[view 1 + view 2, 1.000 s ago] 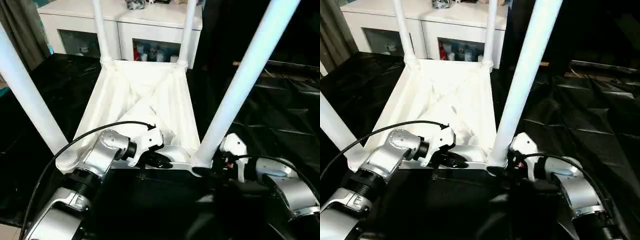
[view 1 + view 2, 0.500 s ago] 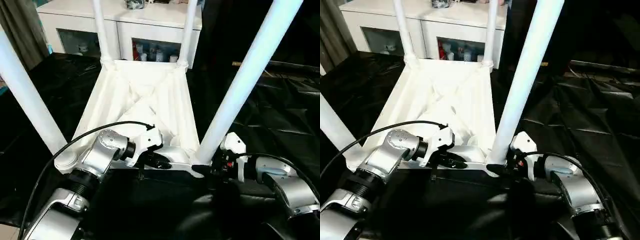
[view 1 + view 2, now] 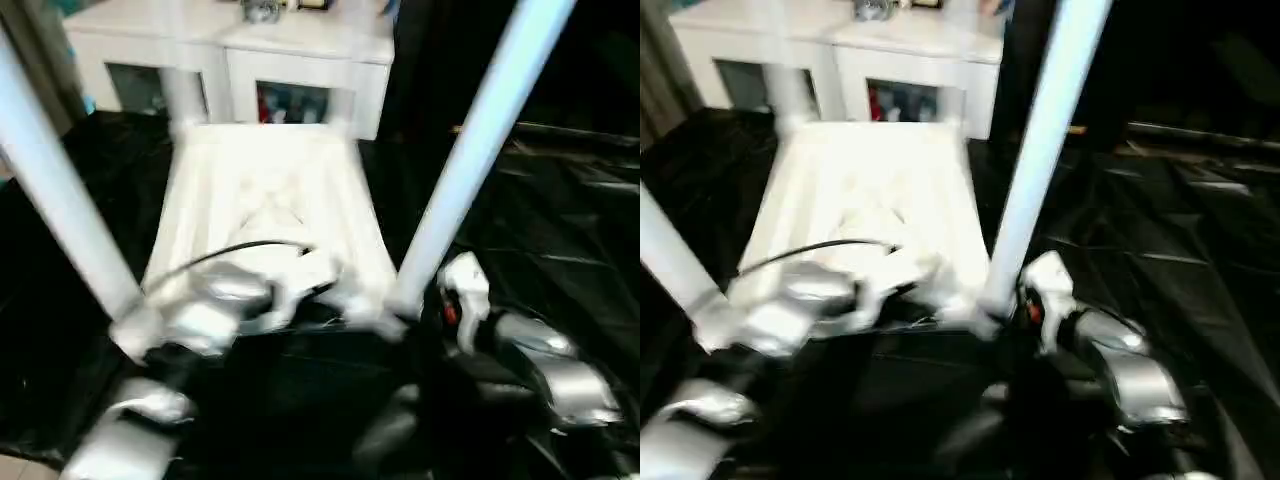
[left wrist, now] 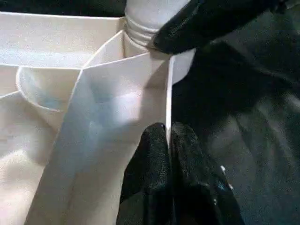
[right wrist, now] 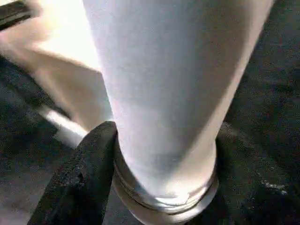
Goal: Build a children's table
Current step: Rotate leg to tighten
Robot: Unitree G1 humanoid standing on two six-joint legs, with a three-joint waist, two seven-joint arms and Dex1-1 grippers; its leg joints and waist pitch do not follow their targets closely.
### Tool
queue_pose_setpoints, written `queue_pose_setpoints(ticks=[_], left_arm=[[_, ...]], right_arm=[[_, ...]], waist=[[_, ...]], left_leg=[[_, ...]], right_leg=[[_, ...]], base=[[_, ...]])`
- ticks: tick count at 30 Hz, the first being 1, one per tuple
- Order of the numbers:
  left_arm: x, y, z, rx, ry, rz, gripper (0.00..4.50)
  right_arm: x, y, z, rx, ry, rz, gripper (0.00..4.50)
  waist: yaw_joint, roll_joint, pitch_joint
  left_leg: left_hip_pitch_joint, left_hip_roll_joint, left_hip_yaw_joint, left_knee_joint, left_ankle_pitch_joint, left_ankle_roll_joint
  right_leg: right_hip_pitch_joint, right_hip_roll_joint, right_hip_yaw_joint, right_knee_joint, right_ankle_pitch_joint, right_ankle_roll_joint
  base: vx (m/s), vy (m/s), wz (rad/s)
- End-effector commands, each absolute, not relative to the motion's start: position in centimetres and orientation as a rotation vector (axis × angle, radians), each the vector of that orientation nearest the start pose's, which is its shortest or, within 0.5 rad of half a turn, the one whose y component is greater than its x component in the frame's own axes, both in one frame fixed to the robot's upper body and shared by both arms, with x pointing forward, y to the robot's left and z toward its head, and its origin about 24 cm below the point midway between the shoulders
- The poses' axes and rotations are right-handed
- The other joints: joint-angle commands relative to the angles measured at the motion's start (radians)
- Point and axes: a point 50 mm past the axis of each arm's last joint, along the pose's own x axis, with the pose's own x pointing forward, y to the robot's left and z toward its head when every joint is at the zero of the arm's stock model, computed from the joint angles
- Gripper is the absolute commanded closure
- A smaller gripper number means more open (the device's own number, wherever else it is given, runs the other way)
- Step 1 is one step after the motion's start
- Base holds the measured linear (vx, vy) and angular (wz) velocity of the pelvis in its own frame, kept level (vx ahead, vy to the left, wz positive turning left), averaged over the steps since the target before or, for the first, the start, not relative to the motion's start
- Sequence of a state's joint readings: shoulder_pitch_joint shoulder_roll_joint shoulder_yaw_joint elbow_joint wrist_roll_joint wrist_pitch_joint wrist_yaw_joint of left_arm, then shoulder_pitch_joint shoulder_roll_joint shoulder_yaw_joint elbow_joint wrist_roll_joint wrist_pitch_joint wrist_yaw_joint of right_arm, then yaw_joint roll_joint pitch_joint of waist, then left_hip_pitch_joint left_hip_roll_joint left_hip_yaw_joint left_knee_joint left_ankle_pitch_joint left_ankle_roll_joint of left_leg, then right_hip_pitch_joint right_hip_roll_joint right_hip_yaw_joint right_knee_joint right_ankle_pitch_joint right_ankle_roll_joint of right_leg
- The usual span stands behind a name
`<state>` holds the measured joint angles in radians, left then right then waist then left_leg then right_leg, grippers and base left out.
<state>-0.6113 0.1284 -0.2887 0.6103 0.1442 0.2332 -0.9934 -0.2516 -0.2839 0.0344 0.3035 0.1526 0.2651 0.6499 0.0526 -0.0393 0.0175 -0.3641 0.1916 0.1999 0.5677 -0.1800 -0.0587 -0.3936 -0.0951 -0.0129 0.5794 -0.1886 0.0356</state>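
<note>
The children's table [image 3: 270, 200] lies upside down on the black cover, its ribbed underside facing up and its white legs standing in the corner sockets. My left gripper [image 4: 168, 136] is shut on the thin near rim wall [image 4: 168, 93], just beside the near right socket. The near right leg [image 3: 480, 150] rises steeply from that socket. My right gripper [image 5: 166, 140] is closed around the leg's base, with one black finger [image 5: 89, 173] pressed against it. That gripper's finger [image 4: 201, 23] also shows touching the leg's collar in the left wrist view. The near left leg [image 3: 60, 200] stands at the left.
A white cabinet [image 3: 300, 60] with glass doors stands behind the far end of the table. A wrinkled black cover [image 3: 560, 220] spreads around the table on all sides. A black cable [image 3: 240, 248] arcs over my left forearm.
The whole picture has shifted and blurred, so the camera is moving. My right gripper's fingers have drawn in onto the near right leg's base. The left gripper holds the rim as before.
</note>
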Motion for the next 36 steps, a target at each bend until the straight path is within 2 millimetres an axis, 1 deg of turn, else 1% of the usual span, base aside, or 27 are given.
queue_pose_setpoints(ticks=[1,2,3,4,5,6,7,8,9,10,11,12,13,16,17,18,20,22,23,24,26,28,31,32,33,34,36], left_arm=[[30.9,3.5,2.8,0.241,0.459,-1.221,4.5],[31.2,2.7,3.0,0.244,0.455,-1.18,4.5],[31.2,2.7,3.0,0.244,0.455,-1.18,4.5],[31.3,1.7,3.2,0.263,0.447,-1.168,4.5],[31.3,1.4,3.2,0.274,0.445,-1.172,4.5],[31.2,1.2,3.2,0.287,0.443,-1.184,4.5],[31.2,1.2,3.2,0.292,0.441,-1.192,4.5],[31.1,1.3,3.2,0.289,0.443,-1.204,4.5],[31.0,1.4,3.1,0.286,0.448,-1.211,4.5],[31.0,1.6,3.0,0.285,0.453,-1.215,4.5],[31.0,1.7,3.0,0.286,0.455,-1.213,4.5],[31.0,1.8,2.9,0.286,0.456,-1.21,4.5],[31.0,2.3,2.8,0.279,0.462,-1.22,4.5],[30.9,3.1,3.0,0.268,0.451,-1.266,4.5],[30.9,3.6,3.2,0.268,0.432,-1.296,4.5],[30.9,4.0,3.3,0.271,0.424,-1.318,4.5],[30.7,4.9,3.2,0.273,0.434,-1.347,4.5],[30.6,5.8,3.2,0.272,0.442,-1.38,4.5],[30.4,6.4,3.2,0.27,0.455,-1.401,4.5],[30.2,7.2,3.3,0.262,0.458,-1.435,4.5],[29.9,7.9,3.5,0.249,0.457,-1.475,4.5],[29.7,8.5,3.7,0.236,0.462,-1.499,4.5],[29.6,9.2,3.7,0.233,0.47,-1.507,4.5],[29.5,9.6,3.7,0.227,0.478,-1.505,4.5],[29.5,9.7,3.7,0.225,0.479,-1.501,4.5],[29.5,9.7,3.6,0.225,0.479,-1.499,4.5],[29.4,9.8,3.6,0.224,0.48,-1.5,4.5]], right_arm=[[28.2,-14.6,0.3,-0.015,0.448,0.642,1.78],[28.4,-13.7,0.1,0.006,0.451,0.602,1.78],[28.4,-13.7,0.1,0.006,0.451,0.602,1.78],[28.5,-12.4,0.2,0.014,0.451,0.583,1.78],[28.6,-11.9,0.2,0.011,0.448,0.581,1.78],[28.6,-11.5,0.3,0.011,0.441,0.59,1.78],[28.6,-11.3,0.5,0.006,0.43,0.608,1.78],[28.7,-11.2,0.6,0.002,0.415,0.619,1.78],[28.7,-11.3,0.8,0.023,0.406,0.617,1.43],[28.8,-11.4,0.9,0.046,0.399,0.614,1.22],[28.8,-11.4,1.0,0.066,0.393,0.616,1.08],[28.8,-11.4,1.1,0.077,0.391,0.617,1.08],[28.7,-11.9,1.4,0.077,0.387,0.645,1.02],[28.7,-12.9,2.0,0.047,0.372,0.695,0.63],[28.7,-13.5,2.2,-0.001,0.366,0.739,0.63],[28.6,-13.9,2.4,-0.034,0.365,0.776,0.63],[28.3,-14.5,2.6,-0.075,0.37,0.837,0.63],[28.0,-15.2,2.9,-0.092,0.376,0.901,0.63],[27.7,-15.7,3.1,-0.105,0.38,0.949,0.63],[27.4,-16.3,3.4,-0.121,0.388,1.0,0.63],[27.0,-16.8,3.6,-0.137,0.399,1.045,0.63],[26.7,-17.3,3.8,-0.145,0.413,1.074,0.63],[26.5,-17.7,3.8,-0.147,0.428,1.101,0.63],[26.5,-17.8,3.8,-0.147,0.434,1.108,0.63],[26.6,-17.8,3.8,-0.144,0.434,1.103,0.63],[26.7,-17.8,3.7,-0.139,0.431,1.094,0.63],[26.8,-17.6,3.6,-0.126,0.429,1.093,0.63]], waist=[[0.002,-0.021,-0.028],[0.001,-0.015,-0.027],[0.0,-0.016,-0.027],[0.002,-0.013,-0.027],[0.001,-0.01,-0.027],[0.0,-0.012,-0.027],[0.0,-0.009,-0.029],[0.0,-0.01,-0.029],[0.0,-0.008,-0.03],[0.0,-0.009,-0.03],[0.0,-0.008,-0.029],[0.0,-0.008,-0.03],[0.0,-0.008,-0.029],[0.003,-0.009,-0.031],[0.004,-0.008,-0.032],[0.005,-0.01,-0.034],[0.007,-0.011,-0.035],[0.012,-0.012,-0.034],[0.016,-0.011,-0.036],[0.016,-0.013,-0.036],[0.018,-0.013,-0.035],[0.018,-0.009,-0.036],[0.015,-0.009,-0.036],[0.015,-0.01,-0.035],[0.014,-0.014,-0.035],[0.014,-0.011,-0.034],[0.014,-0.014,-0.035]], left_leg=[[0.016,0.032,-0.016,-0.07,-0.328,0.014],[0.013,0.03,-0.02,-0.073,-0.347,0.004],[0.013,0.03,-0.021,-0.074,-0.35,0.001],[0.013,0.029,-0.022,-0.075,-0.353,0.0],[0.014,0.028,-0.023,-0.075,-0.361,-0.001],[0.013,0.028,-0.023,-0.076,-0.362,0.0],[0.011,0.028,-0.025,-0.077,-0.363,0.0],[0.011,0.029,-0.024,-0.077,-0.367,0.003],[0.011,0.029,-0.024,-0.077,-0.365,0.004],[0.009,0.029,-0.024,-0.078,-0.36,0.008],[0.008,0.029,-0.023,-0.078,-0.361,0.011],[0.008,0.03,-0.024,-0.078,-0.364,0.011],[0.008,0.03,-0.024,-0.079,-0.367,0.012],[0.007,0.031,-0.024,-0.078,-0.357,0.018],[0.004,0.032,-0.023,-0.077,-0.343,0.023],[0.0,0.031,-0.022,-0.076,-0.317,0.031],[0.0,0.032,-0.018,-0.072,-0.293,0.046],[0.0,0.032,-0.015,-0.069,-0.275,0.062],[0.001,0.033,-0.015,-0.068,-0.259,0.067],[0.001,0.034,-0.014,-0.068,-0.249,0.07],[-0.001,0.036,-0.014,-0.068,-0.229,0.082],[0.001,0.038,-0.014,-0.068,-0.217,0.084],[0.002,0.039,-0.014,-0.067,-0.222,0.085],[0.003,0.039,-0.013,-0.067,-0.23,0.084],[0.003,0.039,-0.012,-0.067,-0.234,0.084],[0.003,0.039,-0.012,-0.068,-0.24,0.08],[0.003,0.038,-0.013,-0.068,-0.24,0.072]], right_leg=[[0.013,-0.036,0.014,-0.084,-0.4,-0.157],[0.015,-0.038,0.013,-0.089,-0.452,-0.138],[0.013,-0.037,0.013,-0.09,-0.458,-0.131],[0.014,-0.037,0.013,-0.092,-0.463,-0.122],[0.01,-0.037,0.014,-0.094,-0.466,-0.116],[0.011,-0.036,0.013,-0.096,-0.468,-0.113],[0.013,-0.037,0.013,-0.094,-0.463,-0.11],[0.012,-0.036,0.013,-0.094,-0.451,-0.11],[0.013,-0.036,0.013,-0.093,-0.443,-0.112],[0.014,-0.036,0.013,-0.092,-0.428,-0.116],[0.014,-0.036,0.014,-0.092,-0.42,-0.119],[0.014,-0.036,0.013,-0.092,-0.419,-0.121],[0.013,-0.035,0.013,-0.092,-0.422,-0.121],[0.018,-0.037,0.014,-0.09,-0.4,-0.126],[0.019,-0.037,0.014,-0.087,-0.371,-0.133],[0.024,-0.036,0.014,-0.082,-0.336,-0.139],[0.024,-0.036,0.015,-0.079,-0.29,-0.154],[0.025,-0.037,0.015,-0.076,-0.273,-0.168],[0.027,-0.038,0.016,-0.074,-0.262,-0.174],[0.028,-0.038,0.015,-0.072,-0.251,-0.178],[0.028,-0.038,0.014,-0.068,-0.229,-0.19],[0.027,-0.037,0.014,-0.063,-0.2,-0.203],[0.027,-0.035,0.013,-0.058,-0.176,-0.224],[0.026,-0.035,0.013,-0.06,-0.184,-0.225],[0.026,-0.036,0.014,-0.06,-0.191,-0.225],[0.025,-0.037,0.015,-0.062,-0.208,-0.222],[0.026,-0.038,0.015,-0.062,-0.226,-0.216]], base=[[0.0,0.0,0.0],[0.0,0.0,0.0],[0.0,0.0,0.0],[0.0,0.0,0.0],[0.0,0.0,0.0],[0.0,0.0,0.0],[0.0,0.0,0.0],[0.0,0.0,0.0],[0.0,0.0,0.0],[0.0,0.0,0.0],[0.0,0.0,0.0],[0.0,0.0,0.0],[0.0,0.0,0.0],[0.0,0.0,0.0],[0.0,0.0,0.0],[0.0,0.0,0.0],[0.0,0.0,0.0],[0.0,0.0,0.0],[0.0,0.0,0.0],[0.0,0.0,0.0],[0.0,0.0,0.0],[0.0,0.0,0.0],[0.0,0.0,0.0],[0.0,0.0,0.0],[0.0,0.0,0.0],[0.0,0.0,0.0],[0.0,0.0,0.0]])
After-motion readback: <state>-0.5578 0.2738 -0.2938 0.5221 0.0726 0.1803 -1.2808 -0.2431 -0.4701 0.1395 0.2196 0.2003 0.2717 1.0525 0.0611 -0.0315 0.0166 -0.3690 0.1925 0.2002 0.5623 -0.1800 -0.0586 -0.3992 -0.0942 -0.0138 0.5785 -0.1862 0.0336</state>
